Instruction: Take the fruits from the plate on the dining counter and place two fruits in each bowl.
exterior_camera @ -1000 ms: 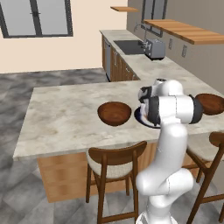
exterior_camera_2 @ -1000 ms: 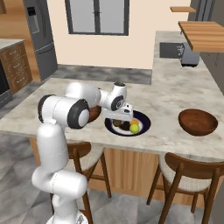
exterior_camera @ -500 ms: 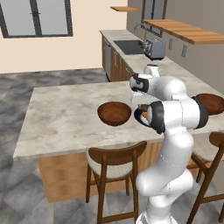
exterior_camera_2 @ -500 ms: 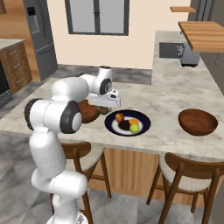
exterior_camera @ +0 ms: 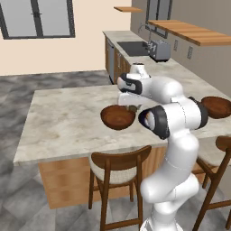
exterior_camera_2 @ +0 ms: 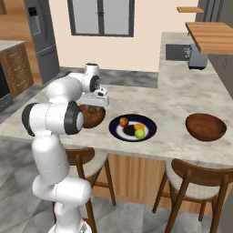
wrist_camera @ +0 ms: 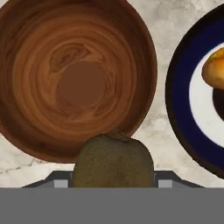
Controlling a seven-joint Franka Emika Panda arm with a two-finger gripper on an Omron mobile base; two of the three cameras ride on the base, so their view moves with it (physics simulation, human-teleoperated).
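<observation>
Brownish-green and rough-skinned, the fruit (wrist_camera: 113, 160) sits clamped between the jaws of the gripper (exterior_camera_2: 93, 109), which have closed down snugly on its sides so that it cannot roll free while it is carried. In the hand view it hangs over the near rim of the wooden bowl (wrist_camera: 74, 78), whose hollow below it holds nothing yet. That position suits the job: held above the bowl's edge, the fruit needs only a small shift toward the middle before it can be let go and land inside rather than bounce off the rim.

Just beside this bowl, apart from it by a strip of marble, lies the navy plate (exterior_camera_2: 150, 127). Three fruits rest on it, close together near its dark centre: a red one (exterior_camera_2: 124, 121), an orange one (exterior_camera_2: 139, 127) and a yellow-green one (exterior_camera_2: 139, 133). They are grouped there because the plate is the starting place, so each has to be fetched in turn.

The second bowl (exterior_camera_2: 205, 127) stands well apart on the far side of the plate, also with nothing visible in it. Both bowls and the plate sit along the front edge of the dining counter (exterior_camera: 67, 117), within the arm's reach. Judging by this, the task is only at its first delivery, with three pick-ups to come.
</observation>
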